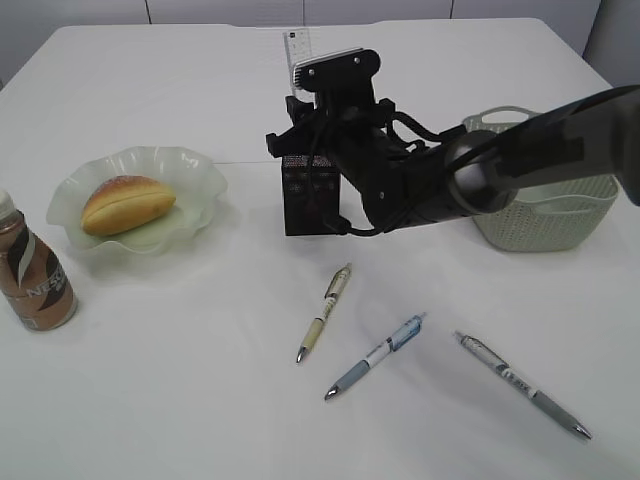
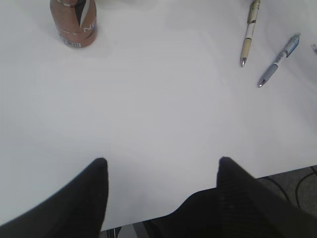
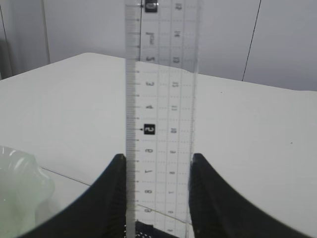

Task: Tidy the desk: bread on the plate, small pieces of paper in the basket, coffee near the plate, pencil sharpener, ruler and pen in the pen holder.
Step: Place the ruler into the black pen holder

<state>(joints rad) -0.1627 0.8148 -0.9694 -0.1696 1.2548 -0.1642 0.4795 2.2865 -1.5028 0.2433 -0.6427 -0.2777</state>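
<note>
My right gripper [image 1: 303, 100] [image 3: 156, 159] is shut on a clear ruler [image 1: 297, 52] [image 3: 161, 114]. It holds the ruler upright over the black mesh pen holder [image 1: 304, 196], whose rim shows at the bottom of the right wrist view [image 3: 148, 231]. Bread [image 1: 127, 203] lies on the pale green plate [image 1: 195, 165]. The coffee bottle [image 1: 32, 272] [image 2: 74, 22] stands at the left edge. Three pens [image 1: 324, 312] [image 1: 375, 357] [image 1: 522, 385] lie on the table in front. My left gripper [image 2: 161, 166] is open and empty over bare table. No sharpener or paper shows.
A pale basket [image 1: 560, 225] stands at the right, behind my right arm. Two pens [image 2: 249, 32] [image 2: 280, 59] show at the top right of the left wrist view. The table's front edge [image 2: 287, 171] runs just under my left gripper.
</note>
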